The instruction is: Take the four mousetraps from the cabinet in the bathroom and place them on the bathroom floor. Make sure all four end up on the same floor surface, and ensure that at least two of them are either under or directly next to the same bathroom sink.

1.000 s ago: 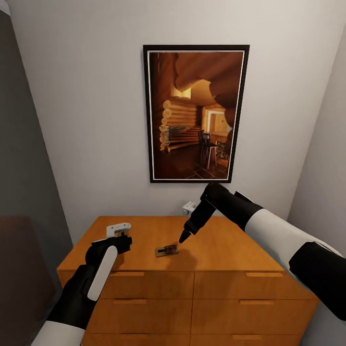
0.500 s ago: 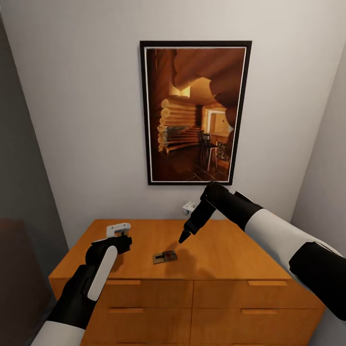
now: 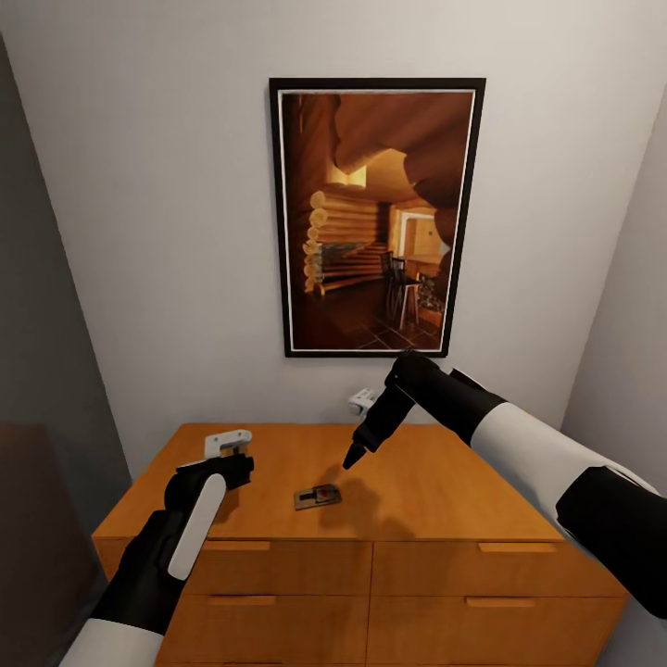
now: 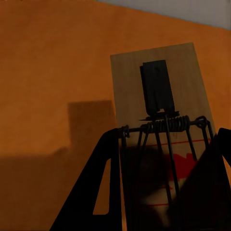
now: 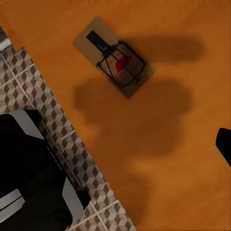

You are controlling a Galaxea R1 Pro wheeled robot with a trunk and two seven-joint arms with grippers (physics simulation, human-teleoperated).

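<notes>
One mousetrap [image 3: 318,497] atop orange dresser [image 3: 435,482]

Right pincer [image 3: 353,458] is still above mousetrap [image 3: 318,497].

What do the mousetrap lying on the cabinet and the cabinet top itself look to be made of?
Mousetrap: seemingly a thin, pale-brown wooden board with a matte face, carrying dark bent wire and a coiled spring, likely metal; a red mark sits under the wire. Cabinet top: smooth orange-brown wood or veneer, judging by its even colour and soft sheen. The grain is too faint to tell which.
</notes>
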